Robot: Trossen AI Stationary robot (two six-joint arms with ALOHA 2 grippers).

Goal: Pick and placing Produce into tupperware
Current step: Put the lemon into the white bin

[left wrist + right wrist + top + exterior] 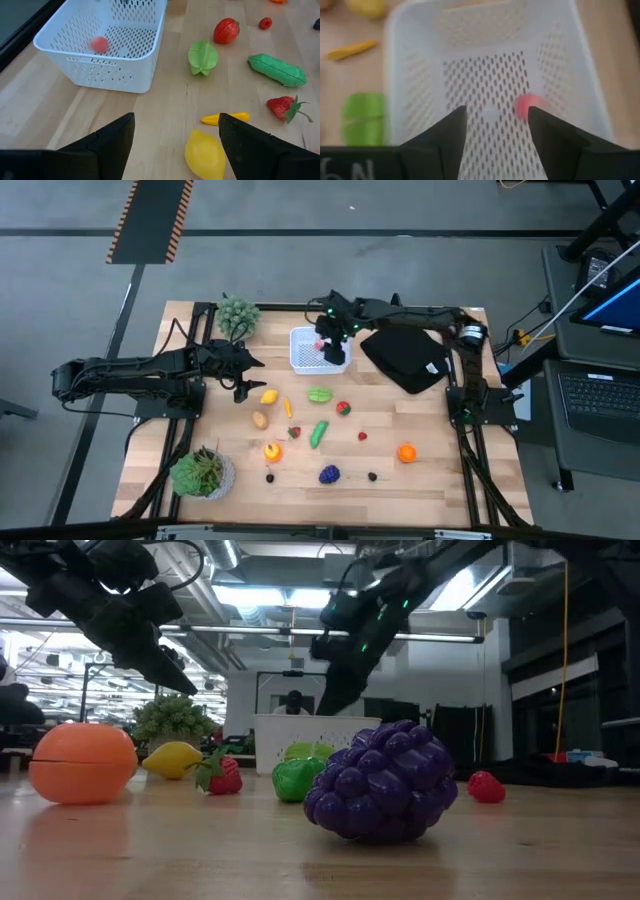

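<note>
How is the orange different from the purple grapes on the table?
The orange is one smooth round ball, while the purple grapes are a lumpy bunch of many little balls. The orange is bright orange; the grapes are dark purple. From above, the orange lies nearer the table's right side, the grapes nearer the middle. Both sit loose on the wooden table, not yet in the white tub.

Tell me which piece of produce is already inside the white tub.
Only the small red piece lies in the white tub, under the open right gripper. The lemon and all others lie on the table.

Right end effector [334, 350] parted (arm extended), left end effector [243, 387] open.
</note>
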